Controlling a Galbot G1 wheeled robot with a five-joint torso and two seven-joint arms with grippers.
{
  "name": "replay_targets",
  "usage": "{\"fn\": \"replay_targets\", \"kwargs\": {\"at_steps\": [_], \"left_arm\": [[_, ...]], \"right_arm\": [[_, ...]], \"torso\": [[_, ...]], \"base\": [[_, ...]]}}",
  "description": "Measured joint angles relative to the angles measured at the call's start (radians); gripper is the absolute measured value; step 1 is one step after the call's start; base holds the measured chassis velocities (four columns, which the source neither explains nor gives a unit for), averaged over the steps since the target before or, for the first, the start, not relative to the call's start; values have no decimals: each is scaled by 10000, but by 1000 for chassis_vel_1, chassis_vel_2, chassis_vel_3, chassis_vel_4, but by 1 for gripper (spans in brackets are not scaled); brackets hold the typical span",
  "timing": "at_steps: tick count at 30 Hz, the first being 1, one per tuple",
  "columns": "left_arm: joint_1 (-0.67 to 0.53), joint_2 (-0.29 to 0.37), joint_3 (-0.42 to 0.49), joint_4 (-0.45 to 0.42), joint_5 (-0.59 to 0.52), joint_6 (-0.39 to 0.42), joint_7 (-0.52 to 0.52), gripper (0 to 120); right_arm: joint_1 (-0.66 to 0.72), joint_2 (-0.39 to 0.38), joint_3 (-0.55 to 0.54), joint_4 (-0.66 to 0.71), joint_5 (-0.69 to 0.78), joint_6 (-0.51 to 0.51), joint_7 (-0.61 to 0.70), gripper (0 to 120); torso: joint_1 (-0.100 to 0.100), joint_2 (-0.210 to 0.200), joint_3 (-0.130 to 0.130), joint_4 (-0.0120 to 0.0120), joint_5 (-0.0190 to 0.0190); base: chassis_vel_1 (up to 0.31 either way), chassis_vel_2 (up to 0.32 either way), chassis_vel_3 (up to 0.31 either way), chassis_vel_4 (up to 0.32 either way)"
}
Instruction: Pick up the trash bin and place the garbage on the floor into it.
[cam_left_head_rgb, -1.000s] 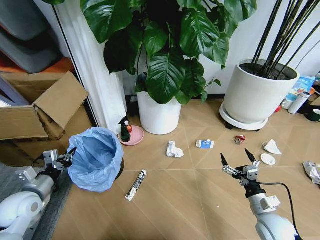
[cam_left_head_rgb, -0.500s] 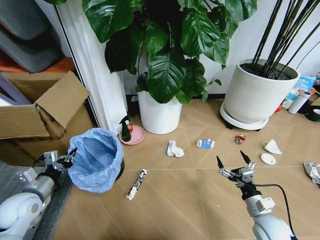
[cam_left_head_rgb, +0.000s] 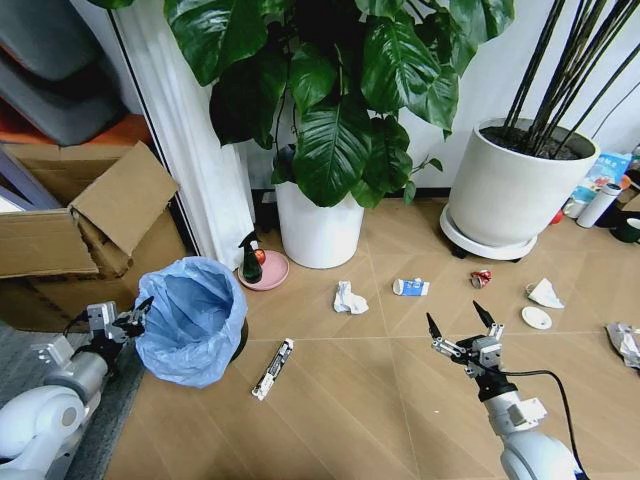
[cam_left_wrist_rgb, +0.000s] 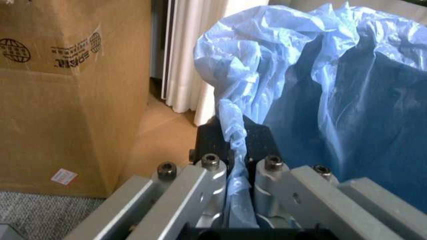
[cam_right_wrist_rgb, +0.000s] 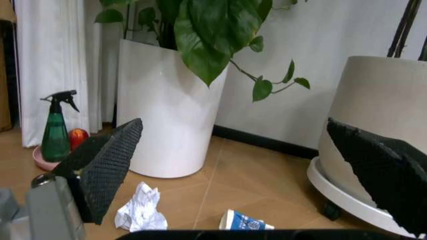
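The trash bin (cam_left_head_rgb: 192, 318), a black bin lined with a crinkly blue bag (cam_left_wrist_rgb: 333, 100), stands on the floor (cam_left_head_rgb: 350, 400) at the left. My left gripper (cam_left_head_rgb: 135, 314) is shut on its left rim, with bag plastic pinched between the fingers (cam_left_wrist_rgb: 212, 177). Well above the floor at the right, my right gripper (cam_left_head_rgb: 458, 326) is open and holds nothing. Ahead of it lie garbage pieces: a crumpled paper wad (cam_left_head_rgb: 348, 299) (cam_right_wrist_rgb: 141, 211), a blue-white carton (cam_left_head_rgb: 409, 288) (cam_right_wrist_rgb: 243, 221), a red can (cam_left_head_rgb: 481, 278), another white wad (cam_left_head_rgb: 545, 293) and a white lid (cam_left_head_rgb: 537, 318).
Two large white plant pots (cam_left_head_rgb: 318, 225) (cam_left_head_rgb: 510, 190) stand along the back wall. A green spray bottle (cam_left_head_rgb: 249, 262) sits on a pink dish. A cardboard box (cam_left_head_rgb: 90, 220) is behind the bin. A long wrapper (cam_left_head_rgb: 272, 369) lies beside the bin, another wrapper (cam_left_head_rgb: 625, 343) at far right.
My right gripper has slid left and a little nearer to me, still open. The left gripper and the bin have not moved.
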Motion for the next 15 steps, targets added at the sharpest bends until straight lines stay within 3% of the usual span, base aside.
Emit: {"fn": "replay_targets", "kwargs": {"at_steps": [15], "left_arm": [[0, 14, 11, 9, 0, -6, 15, 0]], "right_arm": [[24, 50, -11, -29, 2, -42, -40, 100]], "torso": [[0, 0, 0, 0, 0]], "base": [[0, 0, 0, 0]]}}
